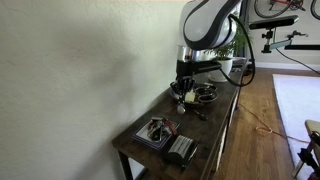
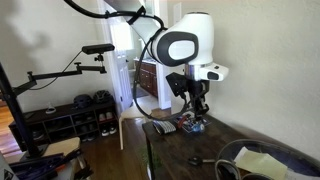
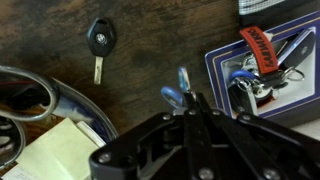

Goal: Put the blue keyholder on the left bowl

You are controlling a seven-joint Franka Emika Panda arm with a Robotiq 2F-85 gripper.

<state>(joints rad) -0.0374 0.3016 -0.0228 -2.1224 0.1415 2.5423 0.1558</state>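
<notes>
In the wrist view my gripper [image 3: 188, 102] is shut on the blue keyholder [image 3: 176, 92], whose blue loop sticks out past the fingertips over the dark wooden table. The left bowl [image 3: 214, 62], a squarish grey-blue dish with a low rim, lies just to the right of the fingertips. It holds a bunch of keys with a red tag [image 3: 258, 48]. In both exterior views the gripper [image 1: 185, 88] [image 2: 197, 110] hangs low over the table, with the dish [image 1: 158, 134] [image 2: 188, 126] a short way off.
A black car key [image 3: 99, 42] lies on the table at upper left. A round metal dish [image 3: 70, 100] [image 2: 262, 158] with paper in it is at lower left. A small dark round bowl [image 1: 205, 94] and a dark box [image 1: 182, 150] are also on the narrow table by the wall.
</notes>
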